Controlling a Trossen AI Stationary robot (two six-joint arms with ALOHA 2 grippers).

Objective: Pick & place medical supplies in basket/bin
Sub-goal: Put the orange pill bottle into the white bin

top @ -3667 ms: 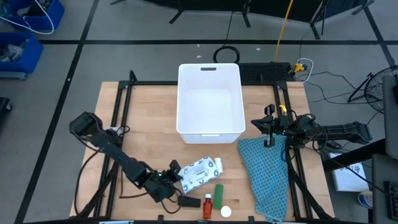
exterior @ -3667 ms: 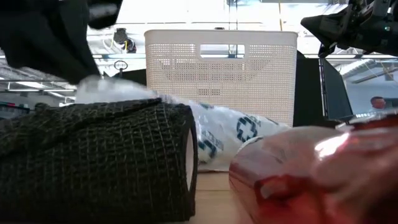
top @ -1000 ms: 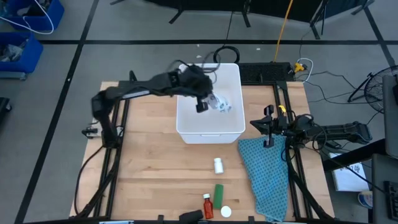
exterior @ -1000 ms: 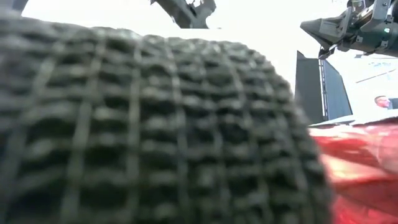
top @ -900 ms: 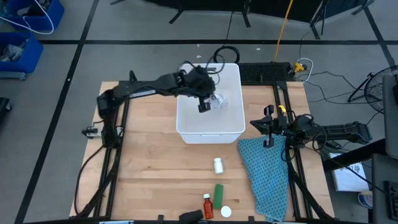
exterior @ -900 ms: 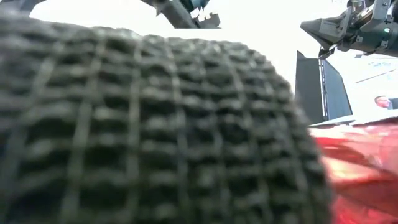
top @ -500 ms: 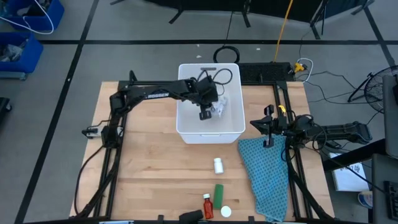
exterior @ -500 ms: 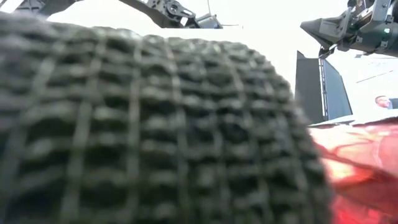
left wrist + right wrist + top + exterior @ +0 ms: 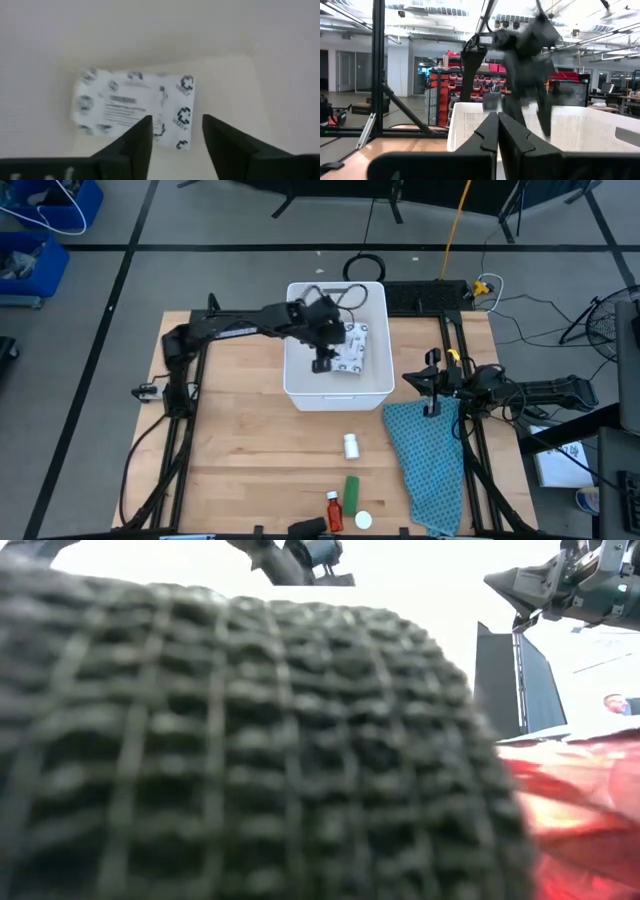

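**Packet in the tub, five items left on the table**

My left gripper [image 9: 322, 365] hangs over the white tub [image 9: 372, 385], jaws apart, nothing between them. The packet [image 9: 134, 107] lies flat on the tub floor, clear of my fingers [image 9: 141, 135]. It looks light, soft and crinkly: best pinched at an edge.

My right gripper [image 9: 497, 131] is pressed together, parked by the teal cloth [image 9: 428, 460].

Left on the table: white bottle [image 9: 351, 445], green box [image 9: 352, 489], orange-red bottle [image 9: 333, 510], black piece [image 9: 308, 526], round white piece. The bottles look rigid, probably slick: grip across the body.

Left wrist view shows the release; low view is blocked by the black piece.
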